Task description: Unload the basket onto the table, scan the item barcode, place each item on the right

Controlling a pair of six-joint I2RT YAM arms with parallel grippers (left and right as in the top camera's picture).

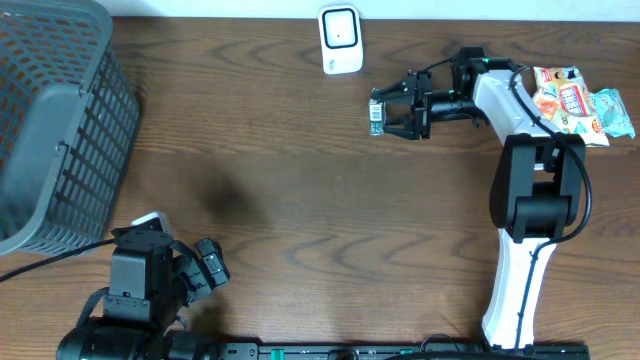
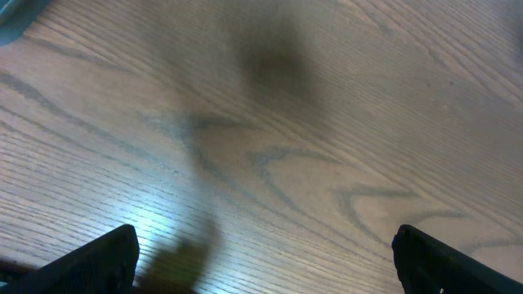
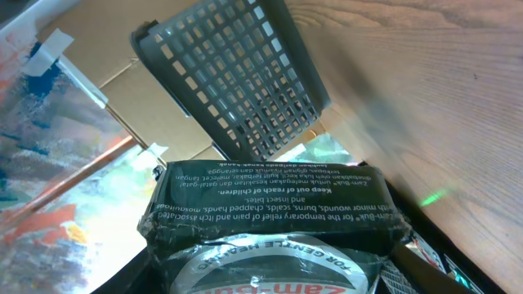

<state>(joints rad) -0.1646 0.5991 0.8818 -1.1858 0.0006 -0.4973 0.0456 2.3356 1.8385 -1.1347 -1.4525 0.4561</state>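
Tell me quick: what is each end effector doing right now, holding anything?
Left end effector: open, holding nothing.
Right end effector: closed on the dark ointment pack.

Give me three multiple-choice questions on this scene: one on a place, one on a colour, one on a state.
1. Where on the table does the scanner stand? A) near edge B) far edge C) centre
2. What colour is the basket? A) grey B) red C) yellow
3. What state are the right fingers in? A) open, empty B) flat on the table C) closed on a Zam-Buk ointment box
Answers: 1 B, it stands at the top edge of the overhead view; 2 A, its lattice walls are grey; 3 C, the box sits clamped between them.
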